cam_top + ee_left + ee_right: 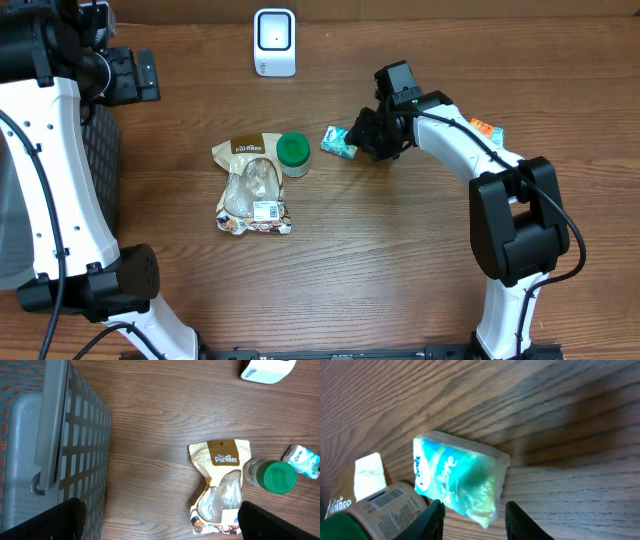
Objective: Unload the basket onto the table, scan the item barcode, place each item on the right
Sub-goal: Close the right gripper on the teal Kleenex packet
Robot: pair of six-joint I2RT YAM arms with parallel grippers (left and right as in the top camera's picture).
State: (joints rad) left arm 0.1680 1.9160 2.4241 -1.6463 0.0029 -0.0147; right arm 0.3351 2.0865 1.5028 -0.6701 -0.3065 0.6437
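The tissue pack (339, 142) lies flat on the counter (400, 260), just beside the green-lidded jar (293, 152). Its long axis is diagonal, one short end toward the jar and the other toward the right gripper (475, 506). That gripper's fingers (436, 519) straddle this end, partly closed; whether they pinch it I cannot tell. A snack pouch (252, 185) touches the jar's opposite side. The scanner (274, 42) stands well beyond the jar. The left gripper (160, 505) hangs with its fingers spread wide.

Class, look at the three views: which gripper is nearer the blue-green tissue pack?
Right. The right gripper sits at the tissue pack, fingers either side of it; the left gripper is far across the table, by the grey basket.
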